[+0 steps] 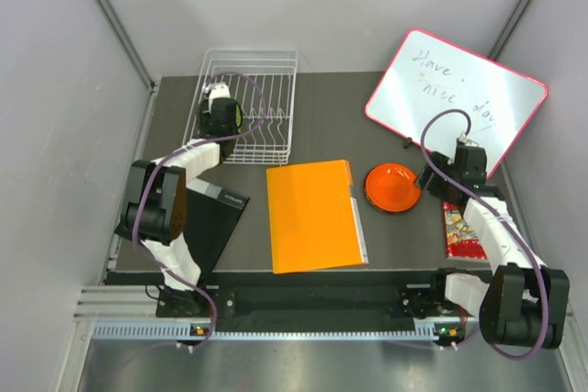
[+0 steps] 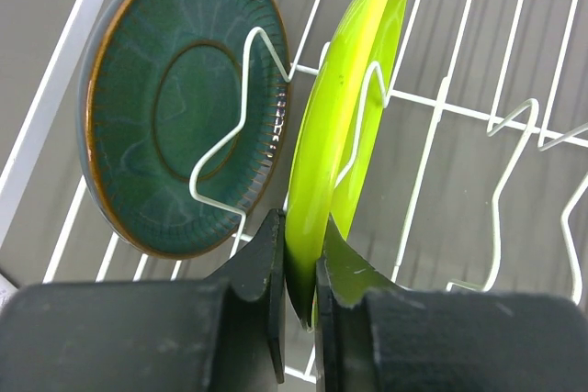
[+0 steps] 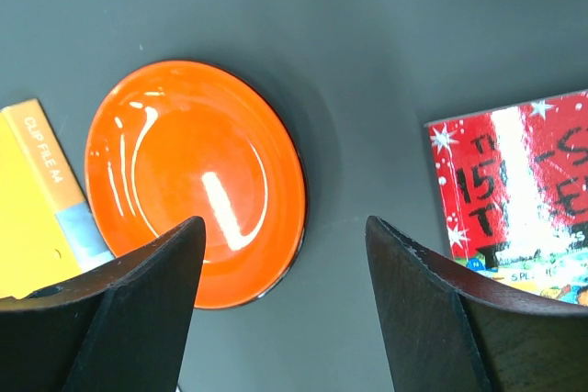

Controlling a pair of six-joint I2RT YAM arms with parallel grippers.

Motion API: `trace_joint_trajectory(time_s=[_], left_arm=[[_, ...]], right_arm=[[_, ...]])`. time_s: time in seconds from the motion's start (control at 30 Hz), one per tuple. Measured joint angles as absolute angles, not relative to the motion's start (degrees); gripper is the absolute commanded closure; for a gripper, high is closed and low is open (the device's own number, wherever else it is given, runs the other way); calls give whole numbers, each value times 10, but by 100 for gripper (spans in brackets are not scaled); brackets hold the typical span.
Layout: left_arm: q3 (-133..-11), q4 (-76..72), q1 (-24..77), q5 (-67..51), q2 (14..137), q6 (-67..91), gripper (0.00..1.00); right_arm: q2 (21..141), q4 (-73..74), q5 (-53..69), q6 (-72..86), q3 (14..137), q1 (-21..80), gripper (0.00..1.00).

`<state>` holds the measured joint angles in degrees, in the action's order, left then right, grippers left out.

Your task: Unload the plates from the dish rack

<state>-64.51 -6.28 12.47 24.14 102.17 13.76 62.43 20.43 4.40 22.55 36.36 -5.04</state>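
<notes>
The white wire dish rack [image 1: 266, 89] stands at the back left. In the left wrist view a dark teal plate [image 2: 175, 107] and a lime green plate [image 2: 344, 126] stand upright between the rack's prongs [image 2: 432, 135]. My left gripper [image 2: 300, 259] is shut on the green plate's lower rim; from above it sits inside the rack [image 1: 220, 115]. The plain orange plate [image 1: 392, 187] lies flat on the table, also in the right wrist view [image 3: 193, 176]. My right gripper [image 3: 285, 223] is open and empty just above its right edge [image 1: 430, 179]. The dark red plate is out of view.
An orange folder [image 1: 312, 215] lies mid-table, a black folder [image 1: 216, 218] at the left. A pink-framed whiteboard [image 1: 455, 98] leans at the back right. A red printed booklet [image 3: 514, 190] lies right of the orange plate, partly under my right arm [image 1: 464, 231].
</notes>
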Motion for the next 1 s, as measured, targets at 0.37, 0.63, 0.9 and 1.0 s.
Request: trace_joint_trajectory(time_s=[0.37,0.63,0.9,1.0], left_arm=[[-641,-65,125,250,1017,137,100],[-641,-64,125,249,1017,135,82],[-641,-66,125,250,1017,140,56],[-641,-77,125,252,1016,140,57]], right_arm=[[624,206,45,225,359,-50,30],[624,204,51,225,352,-50,29],[632,195,60,224,351,-50,29],[643,187,64,225,345,-50,29]])
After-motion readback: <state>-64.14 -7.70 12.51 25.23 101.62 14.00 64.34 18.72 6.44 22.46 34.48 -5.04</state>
